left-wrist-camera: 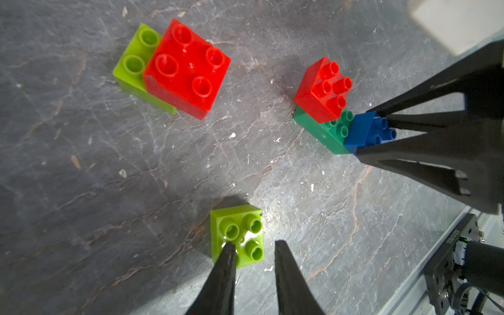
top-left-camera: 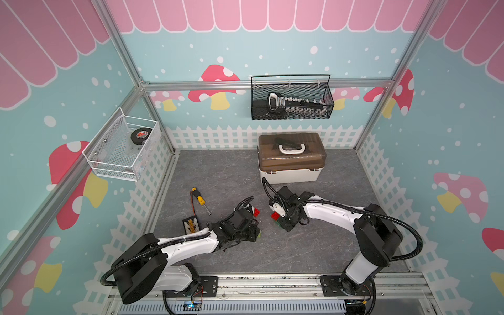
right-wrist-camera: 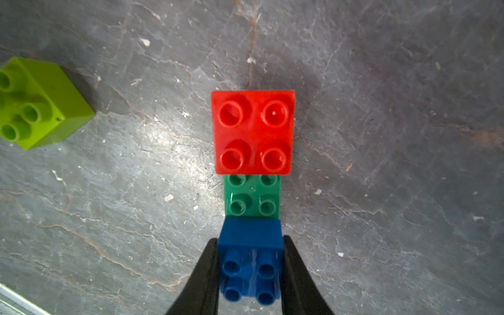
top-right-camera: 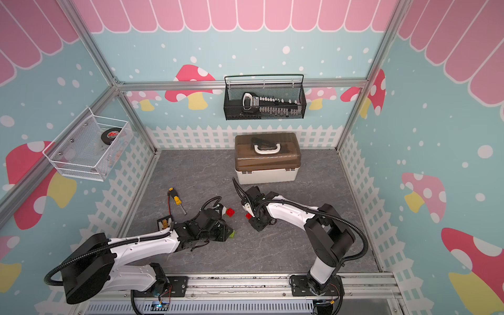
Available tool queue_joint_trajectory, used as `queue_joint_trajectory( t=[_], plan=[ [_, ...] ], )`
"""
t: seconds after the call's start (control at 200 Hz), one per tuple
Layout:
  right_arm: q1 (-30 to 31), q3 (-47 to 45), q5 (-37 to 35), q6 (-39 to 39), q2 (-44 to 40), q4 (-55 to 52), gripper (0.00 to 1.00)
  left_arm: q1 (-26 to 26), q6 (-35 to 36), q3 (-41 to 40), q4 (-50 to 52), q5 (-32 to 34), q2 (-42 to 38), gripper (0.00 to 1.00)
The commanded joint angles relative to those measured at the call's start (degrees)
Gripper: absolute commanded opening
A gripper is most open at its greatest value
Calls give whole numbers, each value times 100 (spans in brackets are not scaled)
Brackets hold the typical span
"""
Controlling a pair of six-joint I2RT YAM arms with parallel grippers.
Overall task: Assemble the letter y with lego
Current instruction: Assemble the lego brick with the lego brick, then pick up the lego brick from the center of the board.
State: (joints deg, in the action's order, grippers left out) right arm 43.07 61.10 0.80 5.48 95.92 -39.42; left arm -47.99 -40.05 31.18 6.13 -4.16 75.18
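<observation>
On the grey tabletop (left-wrist-camera: 81,163) my right gripper (right-wrist-camera: 249,241) clamps the blue brick (right-wrist-camera: 251,230) of a finished-looking fork (right-wrist-camera: 252,196); my left gripper (left-wrist-camera: 253,244), nearly closed, sits at a lime brick (left-wrist-camera: 241,218), the upper-left lime-red pair (left-wrist-camera: 185,68) joined.

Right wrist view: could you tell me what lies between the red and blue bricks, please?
The dark green brick, four studs bare, shown in the right wrist view.
</observation>
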Motion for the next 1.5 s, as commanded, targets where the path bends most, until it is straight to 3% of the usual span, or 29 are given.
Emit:
queue_joint_trajectory(
  t=[0.0, 0.28, 0.47, 0.876, 1.491],
  plan=[
    [96, -155, 61, -247, 185, -144, 14, 47, 41, -17, -97, -32, 67, 27],
    [94, -8, 408, -171, 675, -215, 13, 57, 25, -36, -82, -13, 26, 27],
    [91, 147, 403, -62, 564, -307, 15, 61, 18, -43, -12, 34, -51, 27],
    [95, 946, 216, 204, -5, -566, 46, 70, -19, -20, 252, 167, -300, 28],
    [105, 1150, 415, 236, 961, -136, 50, 122, -280, -397, 530, 461, -592, 29]
  ],
)
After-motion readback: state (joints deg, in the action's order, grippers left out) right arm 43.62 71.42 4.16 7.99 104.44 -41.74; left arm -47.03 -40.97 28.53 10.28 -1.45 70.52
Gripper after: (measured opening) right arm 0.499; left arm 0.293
